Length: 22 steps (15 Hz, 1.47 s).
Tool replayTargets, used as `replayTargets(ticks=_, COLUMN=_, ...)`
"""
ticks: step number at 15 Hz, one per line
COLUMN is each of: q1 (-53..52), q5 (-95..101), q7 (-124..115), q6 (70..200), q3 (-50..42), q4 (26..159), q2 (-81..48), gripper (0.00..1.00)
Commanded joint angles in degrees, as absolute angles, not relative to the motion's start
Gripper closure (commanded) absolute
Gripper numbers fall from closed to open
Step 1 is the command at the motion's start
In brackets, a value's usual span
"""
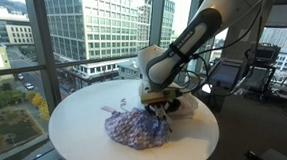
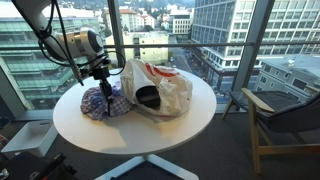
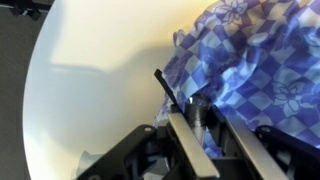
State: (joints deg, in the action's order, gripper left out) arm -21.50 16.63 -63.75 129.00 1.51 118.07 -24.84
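Cloth (image 3: 260, 60), blue-checked and bunched on the white table (image 1: 76, 126), lay directly beneath my gripper (image 1: 160, 107). My jaws were drawn in, pinching something dark and shiny above the cloth. A plastic bag (image 2: 170, 92) slumped just beside them.

Count of items on site:
- Round white table (image 2: 175, 132): 1.
- Blue checked cloth (image 2: 100, 102): 1, a single bundle in both exterior views.
- White plastic bag (image 2: 165, 85): 1.
- Dark item in the bag's mouth (image 2: 147, 97): 1, kind not discernible.
- Robot arm (image 1: 191, 38): 1, with 1 gripper (image 1: 160, 105), 2 fingers (image 3: 185, 135).
- Wooden armchair (image 2: 285, 120): 1.
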Motion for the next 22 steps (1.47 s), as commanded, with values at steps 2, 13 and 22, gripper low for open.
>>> replayTargets(ticks=2, q1=-20.7, q5=16.7, q7=-63.2, q6=122.6, q3=2.9, q4=118.7, q2=-17.9, gripper=0.86)
replayTargets(ticks=13, q1=-19.4, q5=12.6, q7=-56.7, q6=131.2, q3=7.0, q4=121.8, q2=-20.2, gripper=0.65)
replayTargets(ticks=22, q1=-20.4, q5=12.9, q7=-56.2, q6=132.0, q3=8.3, q4=119.4, q2=-19.1, gripper=0.01)
